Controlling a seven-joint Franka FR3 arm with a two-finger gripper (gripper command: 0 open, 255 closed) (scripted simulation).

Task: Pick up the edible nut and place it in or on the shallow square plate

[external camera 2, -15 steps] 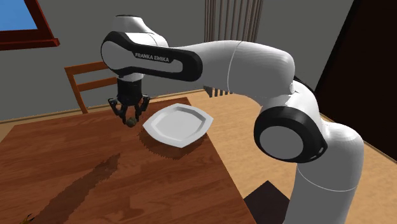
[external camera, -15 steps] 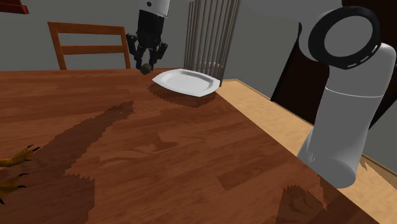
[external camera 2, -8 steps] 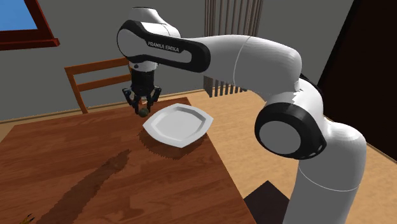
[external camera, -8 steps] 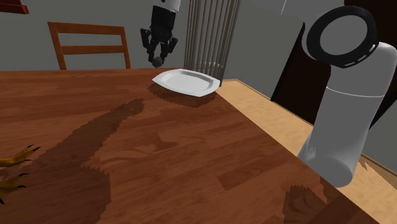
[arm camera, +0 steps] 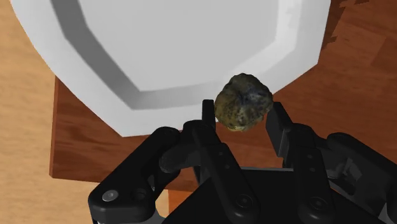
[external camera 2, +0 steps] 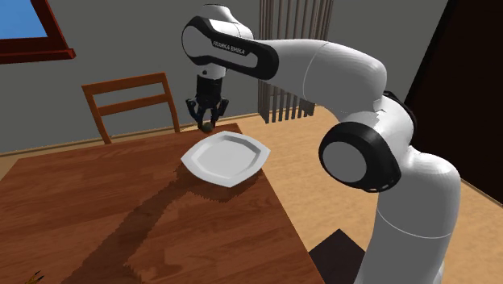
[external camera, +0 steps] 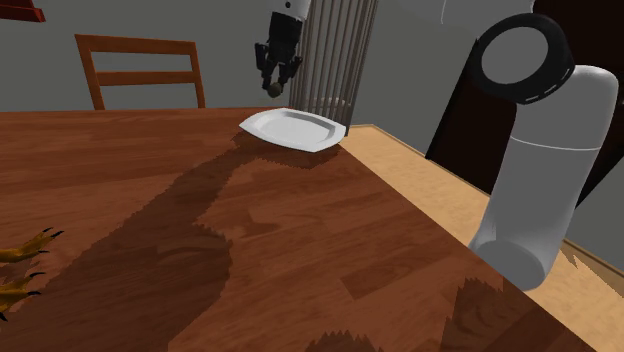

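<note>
Wrist view: the gripper [arm camera: 243, 113] has its fingers drawn in tight on one rough brown-green nut [arm camera: 243, 102]. It is held in the air over the rim of the one white square plate [arm camera: 191, 44] on the wooden table [external camera: 250, 230]. The shoulder view adds two yellow clawed feet [external camera: 25, 247] at its left edge. The second exterior view adds a red-framed window [external camera 2: 24, 32]. One wooden chair [external camera 2: 133, 101] and one slatted grey rack [external camera: 335, 50] stand beyond the table.

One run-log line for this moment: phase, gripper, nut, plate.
phase: pre-place | gripper: shut on nut | nut: held off the table, near plate rim | plate: white, at table corner
</note>
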